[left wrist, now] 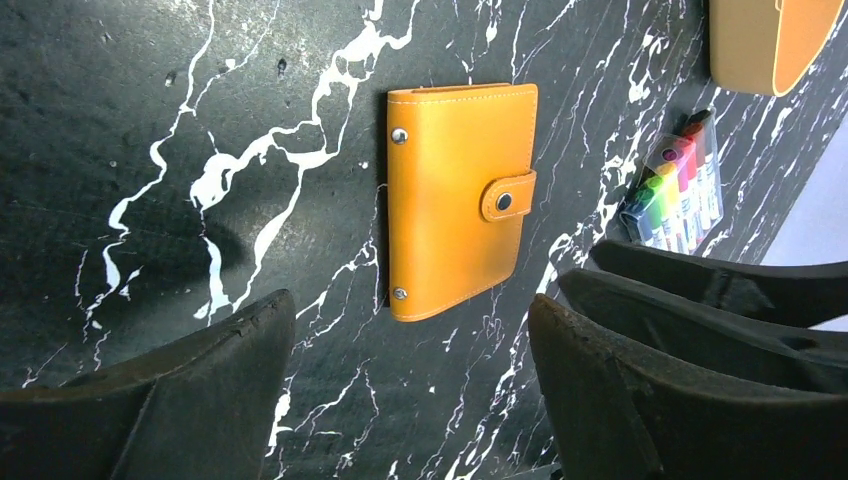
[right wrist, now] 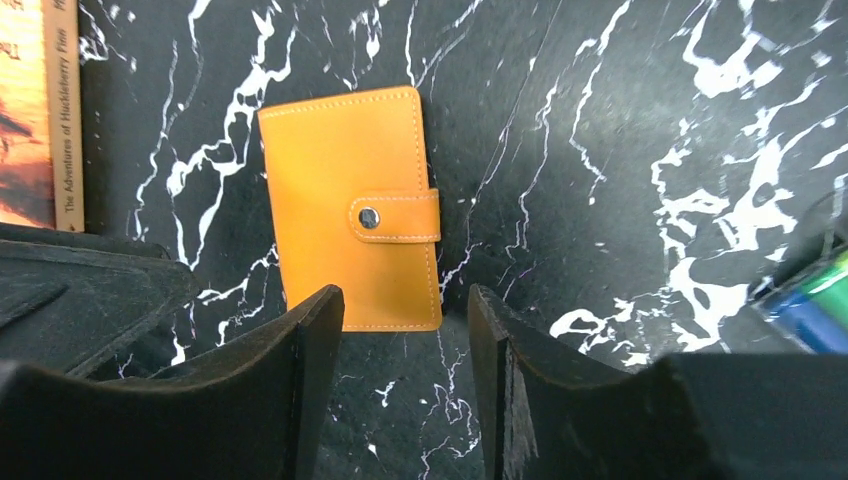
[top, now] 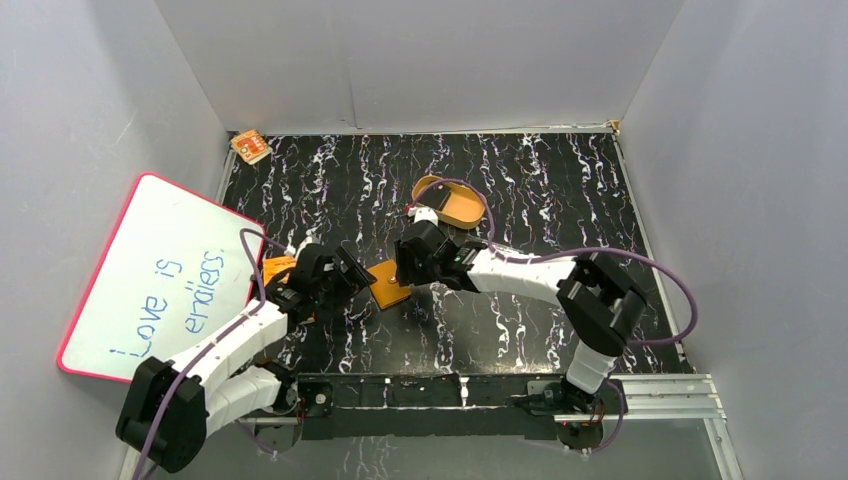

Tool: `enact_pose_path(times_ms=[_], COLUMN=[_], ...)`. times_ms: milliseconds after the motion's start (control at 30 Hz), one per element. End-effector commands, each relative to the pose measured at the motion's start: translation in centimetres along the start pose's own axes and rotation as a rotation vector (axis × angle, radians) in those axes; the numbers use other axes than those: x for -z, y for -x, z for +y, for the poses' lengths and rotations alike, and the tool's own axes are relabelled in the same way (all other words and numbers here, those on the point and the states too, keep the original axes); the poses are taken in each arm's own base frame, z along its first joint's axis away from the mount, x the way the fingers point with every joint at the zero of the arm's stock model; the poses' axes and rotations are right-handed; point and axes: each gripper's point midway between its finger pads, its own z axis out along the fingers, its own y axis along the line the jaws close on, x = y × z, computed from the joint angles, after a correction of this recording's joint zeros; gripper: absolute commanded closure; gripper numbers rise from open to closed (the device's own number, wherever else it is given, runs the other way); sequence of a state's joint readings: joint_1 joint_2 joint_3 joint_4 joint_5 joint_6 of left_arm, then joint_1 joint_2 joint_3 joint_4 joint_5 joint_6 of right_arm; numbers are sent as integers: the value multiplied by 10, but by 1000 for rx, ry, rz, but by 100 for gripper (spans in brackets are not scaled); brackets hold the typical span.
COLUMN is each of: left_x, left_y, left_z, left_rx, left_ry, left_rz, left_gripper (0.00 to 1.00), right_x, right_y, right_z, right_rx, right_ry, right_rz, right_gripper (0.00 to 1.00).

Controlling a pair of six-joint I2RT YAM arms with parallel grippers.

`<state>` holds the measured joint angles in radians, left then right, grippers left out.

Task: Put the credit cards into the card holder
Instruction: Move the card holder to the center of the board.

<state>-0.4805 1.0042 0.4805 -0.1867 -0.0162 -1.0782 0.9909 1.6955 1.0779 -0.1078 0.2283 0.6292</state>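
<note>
Black marble table (top: 560,190), whiteboard (top: 150,270) leaning at its L edge. My L gripper (left wrist: 408,310) & R gripper (right wrist: 405,300) hang low mid-table. L fingers spread wide, R's parted narrower, nothing held in either. Tan tray (top: 465,208) sits further back. Book (right wrist: 30,100) lies by my L arm. Card holder (left wrist: 450,200) lies flat on the table btw both grippers, tab snapped closed, not gripped. Marker pack (left wrist: 675,195) lies toward the tray. Credit cards: can't tell where.
</note>
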Motion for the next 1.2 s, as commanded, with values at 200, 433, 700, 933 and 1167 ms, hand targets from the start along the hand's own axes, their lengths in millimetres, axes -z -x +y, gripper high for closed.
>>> enact_pose_path(times_ms=[200,433,700,933,1167], left_x=[-17,-29,-43,-48,-44], left_y=[-5,-8,-13,-26,-45], left_z=[-3,-4,-4,-1,16], left_rx=[18,-11,-28,-35,-39], left_ry=[9,12,16,-19,-23], left_rz=[52,75,114,159,214], left_gripper=[26,29,33,55,80], right_x=[-18,-24,-27,-24,-10], right_y=[-10,-33,-53,-63,-83], right_z=[8,1,-2,-10,-17], right_rx=[-125,-131,-134,-137,-151], right_ry=[96,92,110,100,113], right_rz=[61,117,172,183,223], right_gripper=[46,46,54,66,76])
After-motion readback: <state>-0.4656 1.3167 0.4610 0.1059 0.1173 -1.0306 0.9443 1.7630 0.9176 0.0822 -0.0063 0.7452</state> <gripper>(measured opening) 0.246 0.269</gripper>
